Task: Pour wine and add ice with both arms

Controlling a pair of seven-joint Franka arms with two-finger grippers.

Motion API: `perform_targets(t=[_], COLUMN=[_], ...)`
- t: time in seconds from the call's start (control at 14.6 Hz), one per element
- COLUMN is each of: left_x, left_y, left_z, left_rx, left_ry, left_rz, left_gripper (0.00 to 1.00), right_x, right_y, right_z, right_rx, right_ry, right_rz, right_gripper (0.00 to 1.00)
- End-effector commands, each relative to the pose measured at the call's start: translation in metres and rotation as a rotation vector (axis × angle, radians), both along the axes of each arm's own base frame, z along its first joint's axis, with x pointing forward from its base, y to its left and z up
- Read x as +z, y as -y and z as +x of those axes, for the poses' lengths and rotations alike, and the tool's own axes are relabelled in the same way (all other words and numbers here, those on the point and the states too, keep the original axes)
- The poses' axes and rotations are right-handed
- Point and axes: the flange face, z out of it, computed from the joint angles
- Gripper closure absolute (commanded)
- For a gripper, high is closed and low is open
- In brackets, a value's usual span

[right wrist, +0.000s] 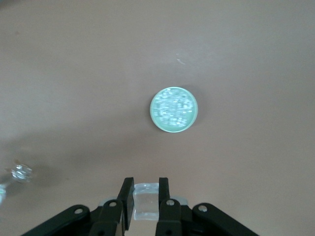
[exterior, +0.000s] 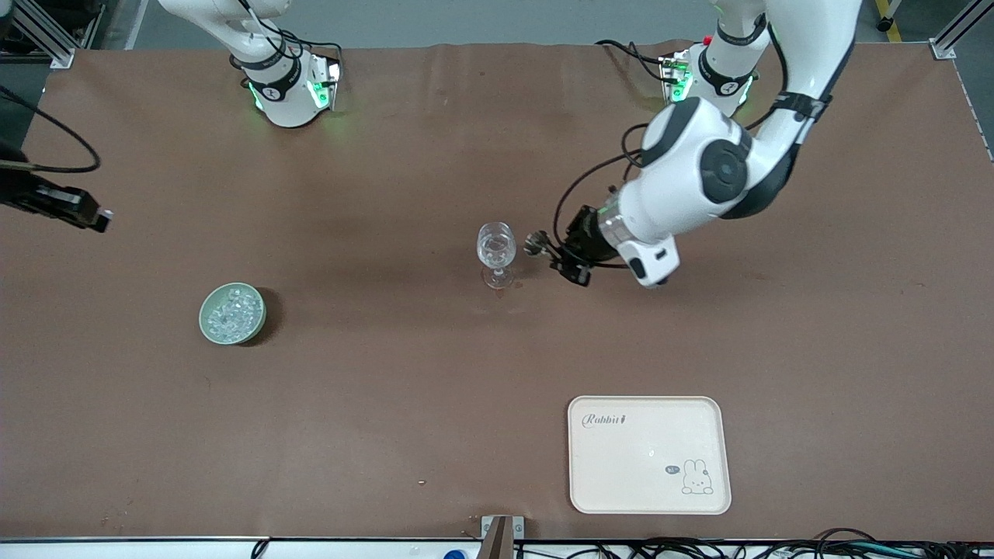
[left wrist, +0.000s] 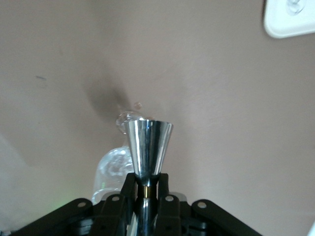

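Left gripper [exterior: 561,256] clamps a steel jigger [left wrist: 146,147] beside the wine glass [exterior: 496,252], right gripper [right wrist: 143,196] grips one cube above the ice [exterior: 232,311] bowl; pour done probably, next carry cube to glass.

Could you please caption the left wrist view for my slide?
Left tool holds shiny steel cone-shaped jigger beside clear stemmed wine glass.

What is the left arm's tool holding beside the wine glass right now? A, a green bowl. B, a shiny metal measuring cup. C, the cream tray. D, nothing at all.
B: the left tool is shut on the narrow waist of a shiny metal measuring cup, held beside the wine glass.
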Motion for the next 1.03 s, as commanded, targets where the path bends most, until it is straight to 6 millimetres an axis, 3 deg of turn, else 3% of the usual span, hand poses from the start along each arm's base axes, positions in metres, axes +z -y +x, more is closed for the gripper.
perform_targets(t=[0.0,0.21,0.34,0.55,0.68,0.96], left_x=[-0.001,-0.020,-0.035,-0.081,-0.112,-0.180], left_y=[-0.064,-0.135,-0.174,-0.216,-0.256,-0.283], left_z=[0.035,0.071,0.096,0.120,0.132,0.136], left_rx=[0.090,0.159,0.215,0.270,0.355,0.409], left_ry=[-0.009,0.020,0.043,0.059,0.079,0.123], left_rz=[-0.084,-0.177,-0.247,-0.331,-0.404,-0.496], left_gripper=[0.99,0.99,0.99,0.99,0.99,0.99], right_x=[-0.005,-0.022,-0.039,-0.073,-0.097,-0.164], right_y=[-0.071,-0.169,-0.212,-0.285,-0.328,-0.405], right_z=[0.001,-0.007,-0.009,-0.018,-0.025,-0.045], right_rx=[-0.065,-0.117,-0.177,-0.224,-0.245,-0.290], right_ry=[0.028,0.039,0.036,0.025,0.023,0.033], right_rz=[0.016,0.029,0.045,0.067,0.079,0.028], right_gripper=[1.00,1.00,1.00,1.00,1.00,1.00])
